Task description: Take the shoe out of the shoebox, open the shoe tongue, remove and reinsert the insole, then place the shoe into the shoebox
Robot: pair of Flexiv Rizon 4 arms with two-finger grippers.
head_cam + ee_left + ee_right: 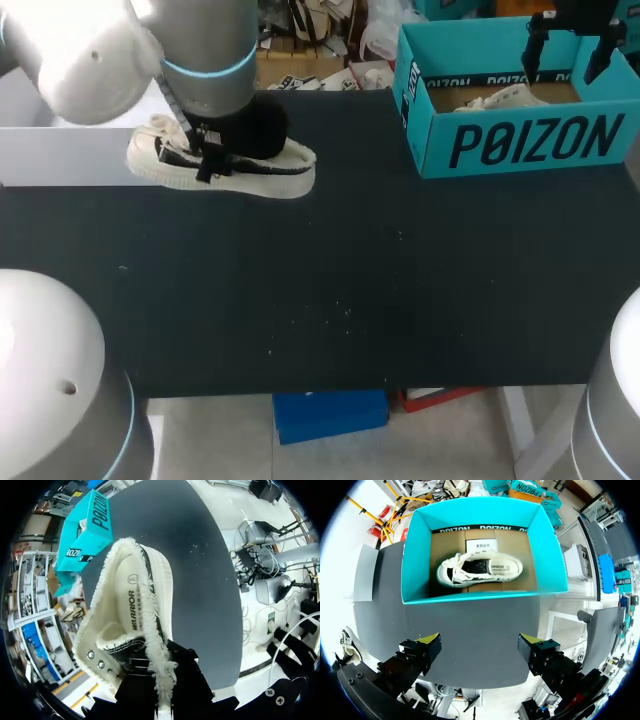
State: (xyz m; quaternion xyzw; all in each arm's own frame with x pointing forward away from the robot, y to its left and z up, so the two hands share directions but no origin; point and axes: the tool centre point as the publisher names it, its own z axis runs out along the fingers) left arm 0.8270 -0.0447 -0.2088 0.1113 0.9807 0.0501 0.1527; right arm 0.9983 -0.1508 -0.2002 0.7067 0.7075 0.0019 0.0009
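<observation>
A cream low-top shoe (290,165) is held in the air above the far left of the dark table, toe pointing left. My left gripper (205,160) holds it up by the collar edge, largely hidden under the wrist. In the left wrist view the left gripper (162,680) is shut on the shoe's (132,610) frayed collar edge, and the printed insole shows inside. A teal shoebox (530,145) stands at the far right with a second cream shoe (500,98) in it. My right gripper (570,45) hangs open above the box; its view shows the right gripper (482,642), the shoebox (415,555) and that shoe (480,570).
A white panel (60,150) lies along the table's far left behind the held shoe. The dark table mat (330,280) stretches bare between the shoe and the box and toward the near edge.
</observation>
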